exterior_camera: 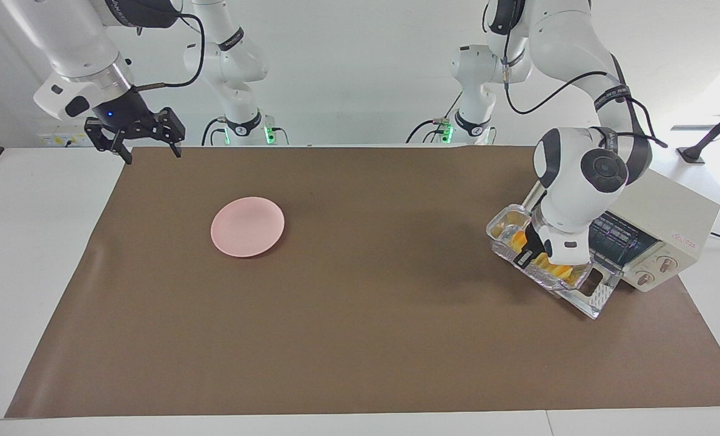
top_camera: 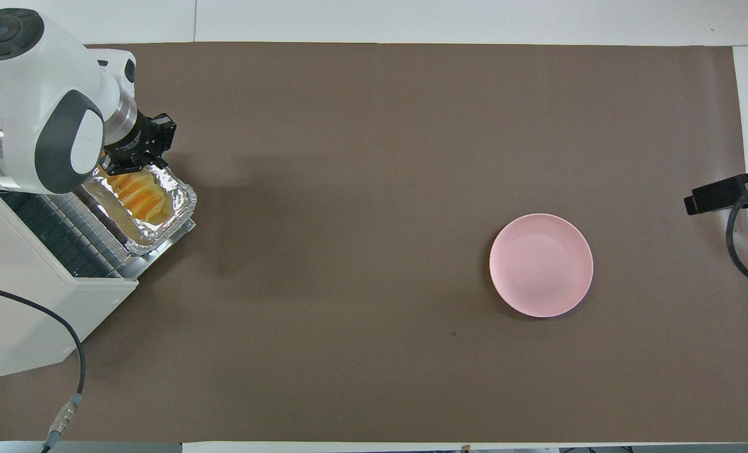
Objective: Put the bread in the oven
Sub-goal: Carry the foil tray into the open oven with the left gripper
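Carrying the foil tray point(exterior_camera: 538, 257) with my left end effector point(exterior_camera: 532, 253), I am pinching its rim on the side away from the robots, and the bread point(top_camera: 139, 196) is riding inside it. The tray is hanging over the oven's point(exterior_camera: 668, 224) dropped-open door point(top_camera: 171, 236), just in front of the mouth, so the pick-up looks done and the door needs no opening. What is left, as I judge it, is sliding the tray onto the rack, letting go and perhaps shutting the door. My right end effector point(exterior_camera: 148, 142) is waiting with fingers spread over the middle of the worktop's point(exterior_camera: 360, 339) edge at the right arm's end, well apart from the pink plate point(exterior_camera: 247, 226).
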Tool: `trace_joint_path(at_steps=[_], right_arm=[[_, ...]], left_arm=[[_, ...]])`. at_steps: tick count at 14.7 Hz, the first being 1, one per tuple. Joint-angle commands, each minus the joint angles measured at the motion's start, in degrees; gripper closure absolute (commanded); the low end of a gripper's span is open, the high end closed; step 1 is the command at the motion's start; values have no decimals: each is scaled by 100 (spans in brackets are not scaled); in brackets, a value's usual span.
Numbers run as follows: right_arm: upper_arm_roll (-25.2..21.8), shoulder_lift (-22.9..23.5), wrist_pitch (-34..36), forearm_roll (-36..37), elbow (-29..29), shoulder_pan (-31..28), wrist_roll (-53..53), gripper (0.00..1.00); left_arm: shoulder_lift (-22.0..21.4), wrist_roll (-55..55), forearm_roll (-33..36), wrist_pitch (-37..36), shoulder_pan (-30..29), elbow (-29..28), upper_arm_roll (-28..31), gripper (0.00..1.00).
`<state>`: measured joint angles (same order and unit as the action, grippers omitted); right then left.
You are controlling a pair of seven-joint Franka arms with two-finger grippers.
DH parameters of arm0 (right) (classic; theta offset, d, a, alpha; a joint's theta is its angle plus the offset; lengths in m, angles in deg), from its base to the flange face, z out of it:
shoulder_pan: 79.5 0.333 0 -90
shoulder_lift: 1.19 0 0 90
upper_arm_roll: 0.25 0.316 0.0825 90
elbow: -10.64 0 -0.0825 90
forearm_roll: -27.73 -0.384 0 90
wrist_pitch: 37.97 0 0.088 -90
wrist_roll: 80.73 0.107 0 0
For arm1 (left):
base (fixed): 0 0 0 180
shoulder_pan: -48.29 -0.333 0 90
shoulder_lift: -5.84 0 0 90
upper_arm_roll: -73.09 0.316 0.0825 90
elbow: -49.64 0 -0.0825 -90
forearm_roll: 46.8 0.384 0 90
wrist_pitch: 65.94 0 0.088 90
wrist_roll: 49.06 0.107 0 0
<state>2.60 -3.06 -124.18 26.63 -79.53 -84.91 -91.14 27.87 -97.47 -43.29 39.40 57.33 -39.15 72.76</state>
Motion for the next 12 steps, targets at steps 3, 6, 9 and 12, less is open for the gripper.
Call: trace_joint_path(at_steps=[3,6,9,12], right_arm=[[5,135,472,49,526,-92,-75,0],[5,117,569,75,563,-109,-84,0],[5,82,543,75,484,-92,-75,0],[5,-6,499,67,308,-48,-40,0]], left_arm=[[-41,532,264,-742,-297,249,68,100],[-146,657,282,-760,-324,188,244,100],[-190,657,282,-743,-438,100,253,100],[-269,657,282,-682,-578,-75,262,100]])
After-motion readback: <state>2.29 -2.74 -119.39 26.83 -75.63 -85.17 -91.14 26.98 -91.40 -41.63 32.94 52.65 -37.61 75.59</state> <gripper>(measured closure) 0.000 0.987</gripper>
